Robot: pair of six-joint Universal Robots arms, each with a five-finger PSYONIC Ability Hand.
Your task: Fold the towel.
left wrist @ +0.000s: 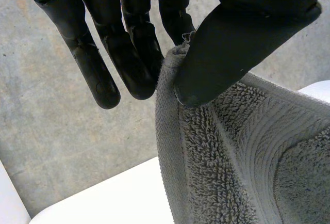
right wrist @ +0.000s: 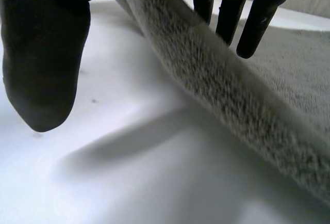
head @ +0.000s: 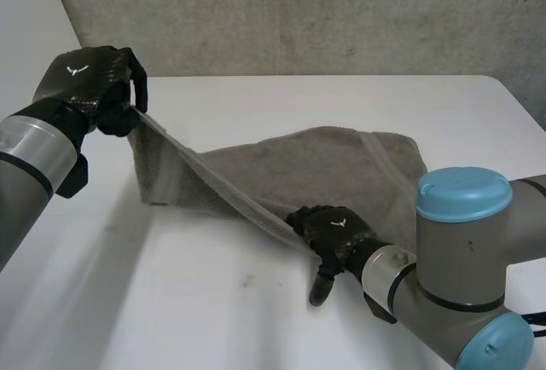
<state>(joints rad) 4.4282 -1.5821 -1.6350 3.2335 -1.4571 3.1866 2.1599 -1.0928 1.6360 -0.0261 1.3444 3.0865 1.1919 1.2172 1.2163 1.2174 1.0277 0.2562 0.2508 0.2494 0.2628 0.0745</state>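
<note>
Overhead first: the grey towel (head: 341,170) lies rumpled on the white tabletop (head: 213,310), most of it towards two o'clock. The left hand (head: 95,80) is raised at about ten o'clock with one towel corner in it. From there the near hem runs taut down to the right hand (head: 334,232), low at about five o'clock.

Along the left wrist, the left hand (left wrist: 232,43) pinches the very tip of that corner between thumb and fingers (left wrist: 129,64), and the towel (left wrist: 232,162) hangs below them. It is a shallow grasp on little cloth.

Along the right wrist, the towel's thick hem (right wrist: 216,84) crosses under the right hand (right wrist: 41,53), just above the tabletop (right wrist: 129,182). This hand is not grasping the hem, which only lies between the open thumb and fingers.

The likely trouble is the left corner slipping free if the hem is pulled tighter, because so little is pinched. If the right hand stays open, the hem would sag and the fold land skewed, with the bunched far side dragging along.
</note>
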